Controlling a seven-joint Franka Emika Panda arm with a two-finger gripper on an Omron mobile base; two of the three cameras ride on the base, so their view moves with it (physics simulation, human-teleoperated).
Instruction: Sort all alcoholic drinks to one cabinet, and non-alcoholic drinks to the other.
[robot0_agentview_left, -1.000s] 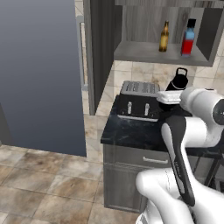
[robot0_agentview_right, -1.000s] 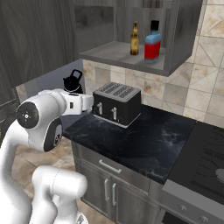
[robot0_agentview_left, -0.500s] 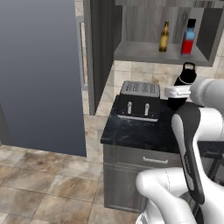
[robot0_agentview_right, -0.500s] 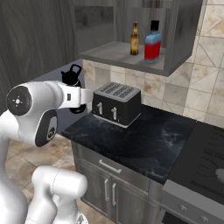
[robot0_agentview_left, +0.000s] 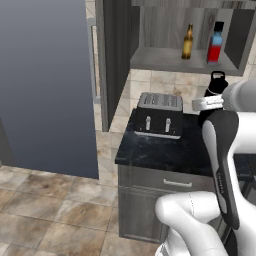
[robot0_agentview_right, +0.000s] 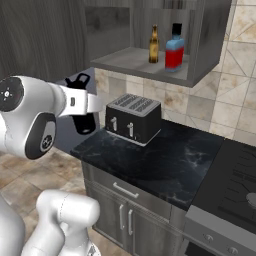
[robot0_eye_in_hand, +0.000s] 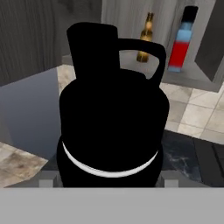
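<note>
Above dark counter (robot0_agentview_right: 165, 160), black bottle (robot0_eye_in_hand: 111, 118) sits apparently clamped between the jaws, shelf bottles beyond.

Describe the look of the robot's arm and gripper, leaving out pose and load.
The arm is glossy white with rounded, bulbous links and dark grey bands and discs at the joints. One round dark grey joint cap carries small light dots in the right base view. A dark strip runs down one link in the left base view. The gripper shows as small grey finger tips. No loose cables show.

Black bottle (robot0_eye_in_hand: 111, 122), amber beer bottle (robot0_agentview_right: 154, 45), red-blue bottle (robot0_agentview_right: 174, 47), black marbled counter (robot0_agentview_right: 170, 160).
</note>
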